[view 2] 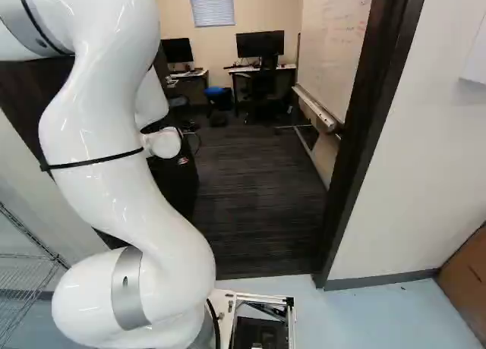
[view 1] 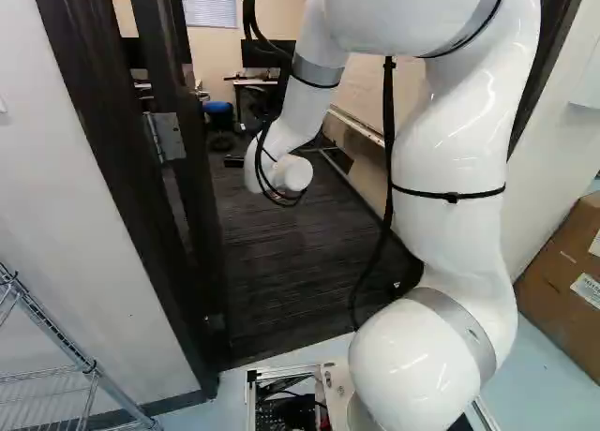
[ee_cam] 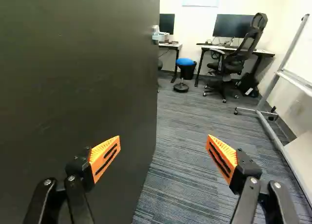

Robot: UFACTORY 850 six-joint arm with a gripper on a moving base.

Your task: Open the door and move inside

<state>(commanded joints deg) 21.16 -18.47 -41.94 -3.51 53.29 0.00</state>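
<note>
One door point(view 1: 192, 197), dark and standing open, shows at the left of the left base view, with one metal hinge point(view 1: 165, 136) visible. Past it lies dark, streaked carpet point(view 1: 272, 262); on this side is smooth, pale blue floor point(view 1: 211, 417). One wire rack point(view 1: 89, 365) stands at the left, one cardboard box point(view 1: 562, 281) at the right, and the white arm point(view 1: 450, 150) rises between.

From the right base view I count two monitors point(view 2: 260, 44), two desks, one window point(view 2: 212, 4) with its blind down, and one whiteboard point(view 2: 336, 38) along the wall.

By the wrist view, the gripper point(ee_cam: 164, 141) has its two orange-padded fingers spread wide, nothing between them. One finger is in front of the flat, dark door; the other is over grey striped carpet. Ahead are one blue-topped stool point(ee_cam: 185, 62) and one black office chair point(ee_cam: 234, 61), near two desks, each with one monitor.
</note>
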